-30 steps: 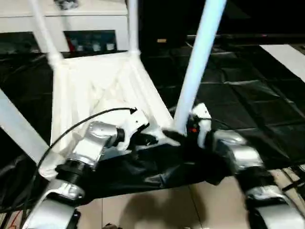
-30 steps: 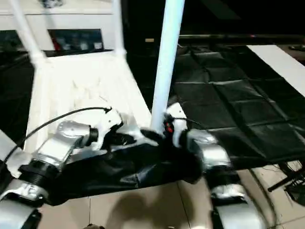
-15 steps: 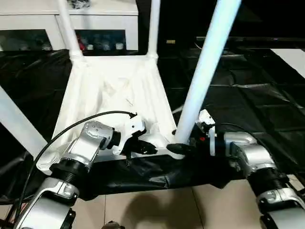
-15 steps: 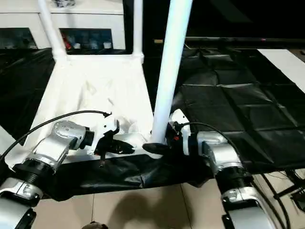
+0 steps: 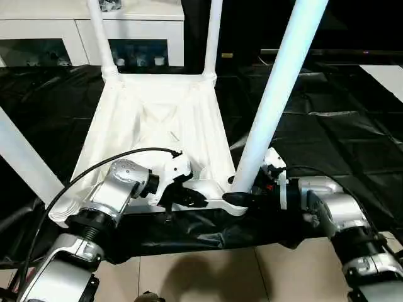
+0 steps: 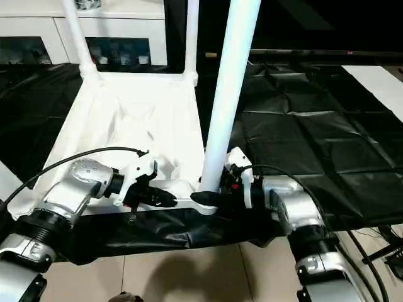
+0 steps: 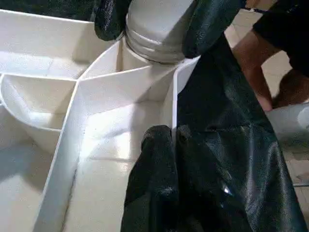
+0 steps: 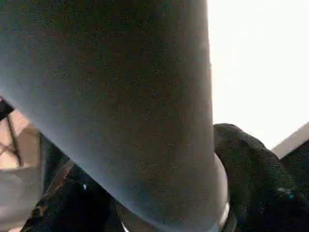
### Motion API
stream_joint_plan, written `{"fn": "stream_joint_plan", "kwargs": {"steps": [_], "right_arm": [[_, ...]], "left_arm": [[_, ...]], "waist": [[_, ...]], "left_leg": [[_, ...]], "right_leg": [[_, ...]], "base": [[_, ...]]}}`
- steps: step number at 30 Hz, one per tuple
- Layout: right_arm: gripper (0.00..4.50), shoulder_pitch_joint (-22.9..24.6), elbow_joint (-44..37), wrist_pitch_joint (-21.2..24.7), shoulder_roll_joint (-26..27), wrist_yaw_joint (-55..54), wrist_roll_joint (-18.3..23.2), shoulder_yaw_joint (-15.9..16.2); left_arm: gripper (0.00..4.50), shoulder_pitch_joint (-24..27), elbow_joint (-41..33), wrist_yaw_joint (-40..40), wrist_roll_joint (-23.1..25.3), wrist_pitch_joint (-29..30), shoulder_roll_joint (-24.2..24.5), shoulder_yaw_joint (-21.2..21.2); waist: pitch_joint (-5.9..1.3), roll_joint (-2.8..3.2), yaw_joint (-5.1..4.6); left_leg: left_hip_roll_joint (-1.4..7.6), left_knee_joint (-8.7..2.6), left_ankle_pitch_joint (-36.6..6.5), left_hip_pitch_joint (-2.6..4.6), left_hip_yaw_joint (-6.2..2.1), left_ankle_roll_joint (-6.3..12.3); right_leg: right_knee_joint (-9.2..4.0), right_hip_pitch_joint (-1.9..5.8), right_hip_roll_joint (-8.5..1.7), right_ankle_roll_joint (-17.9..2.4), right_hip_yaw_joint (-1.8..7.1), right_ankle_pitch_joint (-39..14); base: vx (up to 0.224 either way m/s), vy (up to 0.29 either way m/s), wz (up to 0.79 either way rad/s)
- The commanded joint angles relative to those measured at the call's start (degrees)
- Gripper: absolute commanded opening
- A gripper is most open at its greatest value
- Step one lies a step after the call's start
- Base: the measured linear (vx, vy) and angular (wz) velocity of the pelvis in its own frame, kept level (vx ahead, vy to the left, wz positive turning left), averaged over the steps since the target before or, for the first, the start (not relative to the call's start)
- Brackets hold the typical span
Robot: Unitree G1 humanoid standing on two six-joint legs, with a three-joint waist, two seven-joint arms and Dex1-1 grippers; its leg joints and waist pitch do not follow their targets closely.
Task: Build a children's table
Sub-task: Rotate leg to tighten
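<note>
— On the black sheet [image 5: 327, 126], upside down, ribbed side up: the tabletop [image 5: 157, 126]. Lies between the two silver forearms, near edge close to the sheet's edge and the tiled floor [image 5: 208, 277]
— And the legs?
— Four up. Far left leg [image 5: 101, 31] and far right leg [image 5: 213, 34] upright in the far corner sockets. Near left leg [image 5: 22, 163] leaning out past the picture's edge. Near right leg [image 5: 277, 94] seated in its socket, tilting a little to the right
— Right gripper [image 5: 238, 198]?
— Clamped on that near right leg, right at the base, just above the socket. One black finger [image 7: 207, 19] on each side of the tube, pressed to it
— Left gripper [image 5: 192, 198]?
— Closed on the tabletop's near rim wall [image 7: 174, 106], just beside the same corner. Thin wall pinched between the fingertips [image 7: 157, 140], one inside the rim, one outside against the sheet
— Close together, then?
— Near, not touching. Socket corner between them
— Anything else around?
— Black cable [image 5: 107, 160] arching over the left wrist. White cabinet [image 5: 50, 28] with glass doors behind the far legs, well apart from the grippers
</note>
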Motion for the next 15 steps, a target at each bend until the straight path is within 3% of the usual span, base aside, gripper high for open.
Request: {"fn": "stream_joint_plan", "kwargs": {"steps": [1,3,4,6,13,15], "right_arm": [[2.75,-0.39,2.65,-0.23,4.09,-5.62,0.00,0.51],[2.70,-0.94,4.04,-0.79,5.31,-8.99,-0.24,-0.53],[2.69,-1.81,6.15,-1.84,7.42,-14.95,-0.67,-2.07],[2.67,-2.77,8.50,-3.50,10.73,-22.67,-1.10,-3.69],[2.67,-5.92,14.00,-6.51,16.46,-35.32,-2.98,-5.49],[3.23,-6.50,14.71,-6.97,17.03,-34.80,-2.49,-5.83]], "left_arm": [[0.00,-2.36,-0.22,5.20,-1.40,0.73,-3.68,1.22],[0.00,-2.46,-0.26,6.88,-1.10,1.47,-4.16,1.54],[0.00,-2.48,-0.63,9.59,-0.53,2.82,-5.00,1.84],[0.00,-2.42,-1.47,14.21,0.16,5.06,-6.98,2.42],[0.00,-1.93,-3.61,20.45,0.73,8.26,-10.76,2.09],[0.00,-1.78,-4.05,20.54,0.49,8.56,-11.05,1.85]], "waist": [[-3.31,0.00,-0.68],[-3.31,-0.04,-0.86],[-3.25,0.55,-1.31],[-3.17,0.25,-2.53],[-3.43,0.21,-4.03],[-3.44,0.18,-4.09]], "left_leg": [[0.41,-3.72,-17.30,1.47,-0.36,-0.58],[0.33,-3.77,-18.11,1.48,-0.42,-0.94],[0.35,-3.91,-19.06,1.53,-0.63,-1.29],[0.21,-4.04,-19.88,1.24,-0.73,-1.97],[0.02,-3.82,-19.55,1.06,-0.69,-1.03],[0.08,-3.70,-18.97,1.11,-0.54,-0.23]], "right_leg": [[-4.70,1.83,-2.26,-11.51,1.48,-15.73],[-4.97,1.80,-2.29,-10.73,1.47,-18.07],[-5.17,1.75,-2.19,-9.94,1.45,-19.57],[-5.23,1.67,-2.04,-10.05,1.31,-19.72],[-5.23,1.76,-1.79,-10.61,1.26,-17.50],[-5.22,1.70,-1.70,-11.12,1.35,-15.59]], "base": [[0.000,0.000,0.00],[0.000,0.000,0.00],[0.000,0.000,0.00],[0.000,0.000,0.00],[0.000,0.000,0.00],[0.000,0.000,0.00]]}}
